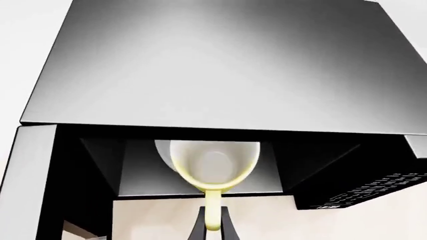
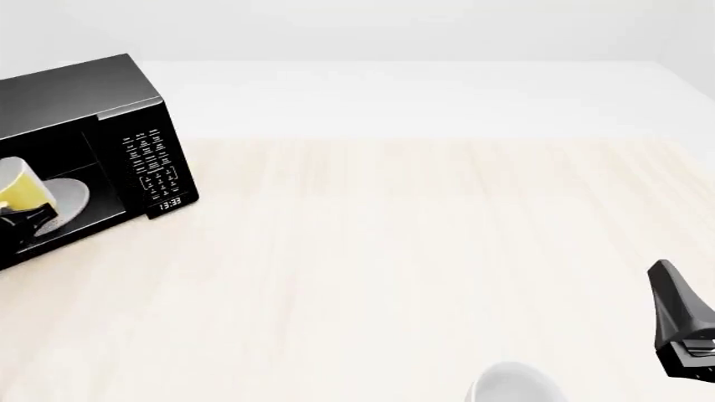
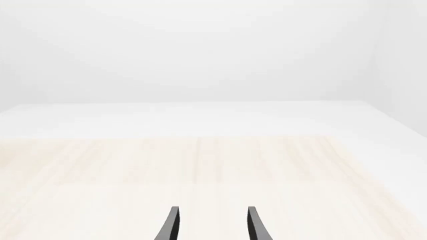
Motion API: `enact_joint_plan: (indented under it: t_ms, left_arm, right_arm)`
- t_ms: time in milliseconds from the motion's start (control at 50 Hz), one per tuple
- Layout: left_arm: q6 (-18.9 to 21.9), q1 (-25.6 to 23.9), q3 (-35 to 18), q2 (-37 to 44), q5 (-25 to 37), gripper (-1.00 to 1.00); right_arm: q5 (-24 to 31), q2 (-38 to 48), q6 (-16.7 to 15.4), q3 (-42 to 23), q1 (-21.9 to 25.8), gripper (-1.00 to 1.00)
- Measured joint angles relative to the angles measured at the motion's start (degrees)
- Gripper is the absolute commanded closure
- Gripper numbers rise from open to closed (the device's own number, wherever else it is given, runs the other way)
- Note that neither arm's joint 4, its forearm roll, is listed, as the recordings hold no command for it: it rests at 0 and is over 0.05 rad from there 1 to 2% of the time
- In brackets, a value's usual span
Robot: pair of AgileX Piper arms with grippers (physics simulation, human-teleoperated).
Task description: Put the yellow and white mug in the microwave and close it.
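The black microwave [image 2: 84,100] stands at the table's far left with its cavity open. Its door [image 1: 28,182] is swung out to the side. The yellow and white mug [image 2: 20,191] is inside the cavity, over the white round plate [image 2: 69,201]. It is tilted, with its white inside facing the left wrist camera. My left gripper [image 1: 213,229] is shut on the mug's [image 1: 213,167] yellow handle at the cavity mouth. My right gripper [image 3: 212,226] is open and holds nothing, low at the table's right edge [image 2: 671,289].
The microwave's button panel [image 2: 149,159] and clock display [image 2: 170,203] face the table's middle. A plain white-grey rounded vessel [image 2: 514,387] sits at the front edge, just left of the right gripper. Light wood tabletop [image 2: 424,251] spreads between the two.
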Motion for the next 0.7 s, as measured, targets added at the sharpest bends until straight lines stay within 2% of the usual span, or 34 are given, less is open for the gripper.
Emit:
enact_joint_plan:
  t_ms: [700]
  left_arm:
    - [-1.08,2.34,-10.08,8.22,1.92,1.00]
  right_arm:
    - [0.00,0.00,0.00,0.00,0.00,-1.00]
